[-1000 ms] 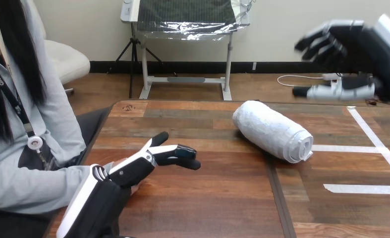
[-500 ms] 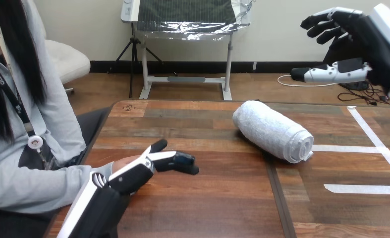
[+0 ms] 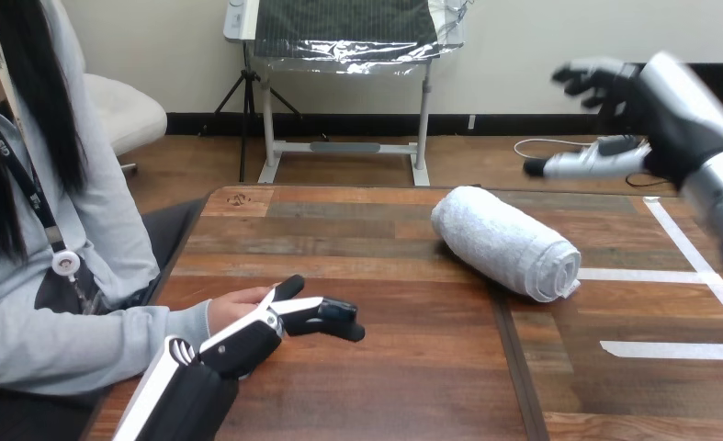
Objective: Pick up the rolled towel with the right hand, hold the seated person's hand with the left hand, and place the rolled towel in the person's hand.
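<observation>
Lying slantwise on the table [image 3: 394, 377], the white rolled towel [image 3: 504, 241] shows its spiral end. The right robot hand [image 3: 628, 101] hovers beyond it, fingers spread, empty. The left robot hand [image 3: 265, 326], fingers straight, is in the air in front of the person's hand [image 3: 236, 304].

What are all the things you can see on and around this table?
rolled towel: one, white, lying on the table's far middle, nothing touching it.
tape strips: three, white, stuck on the table's right part.
table: one, brown wood, under everything.
person's hand: one, at the table's left edge, partly hidden behind the left hand.
left hand: one, black and white, fingers straight, up in the air in front of the person's hand.
right hand: one, black and silver, open, up in the air at the far right, apart from the rolled towel.
</observation>
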